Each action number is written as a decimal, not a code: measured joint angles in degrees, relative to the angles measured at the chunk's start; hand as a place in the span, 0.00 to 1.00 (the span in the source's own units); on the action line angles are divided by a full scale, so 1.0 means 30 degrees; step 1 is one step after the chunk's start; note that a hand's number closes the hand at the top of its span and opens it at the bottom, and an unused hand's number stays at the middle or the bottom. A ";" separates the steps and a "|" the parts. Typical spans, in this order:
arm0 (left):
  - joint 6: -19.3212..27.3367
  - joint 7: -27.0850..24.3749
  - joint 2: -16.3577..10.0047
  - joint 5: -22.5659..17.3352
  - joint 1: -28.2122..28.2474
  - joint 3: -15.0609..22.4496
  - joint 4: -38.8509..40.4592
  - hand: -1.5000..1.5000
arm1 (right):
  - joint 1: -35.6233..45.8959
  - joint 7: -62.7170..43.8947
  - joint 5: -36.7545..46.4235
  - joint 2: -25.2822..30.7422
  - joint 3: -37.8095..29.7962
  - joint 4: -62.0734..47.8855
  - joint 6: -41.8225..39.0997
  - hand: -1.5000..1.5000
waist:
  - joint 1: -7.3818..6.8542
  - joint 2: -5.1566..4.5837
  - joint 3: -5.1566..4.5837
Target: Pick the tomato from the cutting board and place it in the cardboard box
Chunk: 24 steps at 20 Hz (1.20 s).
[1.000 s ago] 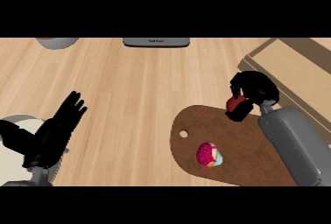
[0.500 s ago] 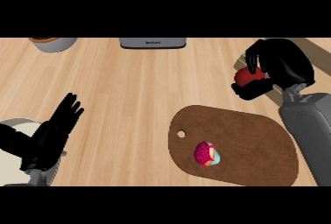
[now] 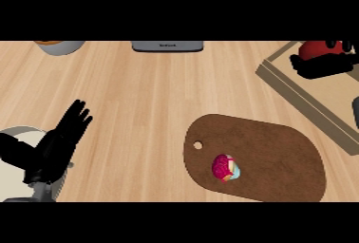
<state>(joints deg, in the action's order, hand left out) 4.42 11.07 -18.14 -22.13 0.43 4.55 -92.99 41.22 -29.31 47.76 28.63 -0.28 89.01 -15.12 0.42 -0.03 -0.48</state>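
Nearest, left of the cutting board (image 3: 273, 142): left hand (image 3: 56, 144) at rest, fingers straight, empty. Beyond the board, above the cardboard box (image 3: 291, 95): right hand (image 3: 324, 66) with fingers curled round the tomato (image 3: 319, 48). Placing step, by the look of it. Next: lower inside the walls, then uncurl.

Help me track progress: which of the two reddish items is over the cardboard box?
The plain red tomato, held in the right hand over the cardboard box. The other, pinkish-red item with a pale blue edge, lies on the cutting board.
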 measured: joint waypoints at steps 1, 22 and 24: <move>-0.0022 0.0073 -0.0022 -0.0037 -0.0014 0.0017 -0.0011 0.50 | -0.0061 0.0089 0.0018 0.0214 -0.0347 -0.0148 0.0143 1.00 | -0.0018 -0.0013 0.0002; -0.0131 0.0002 0.0138 0.0358 -0.0498 0.0207 0.0146 0.50 | 0.0858 0.7962 0.0607 0.2135 -0.3099 -1.1000 0.4845 1.00 | -0.0494 -0.0228 0.0035; -0.0128 0.0157 0.0130 0.0328 -0.0564 0.0254 0.0113 0.50 | 0.1005 0.8682 0.0568 0.2189 -0.3275 -1.2405 0.5053 1.00 | -0.0565 -0.0267 0.0024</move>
<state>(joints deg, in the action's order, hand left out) 4.03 11.54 -17.75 -21.14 -1.27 5.31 -92.65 44.24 -3.27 49.47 35.19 -10.10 51.79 0.04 -1.28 -0.83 -0.41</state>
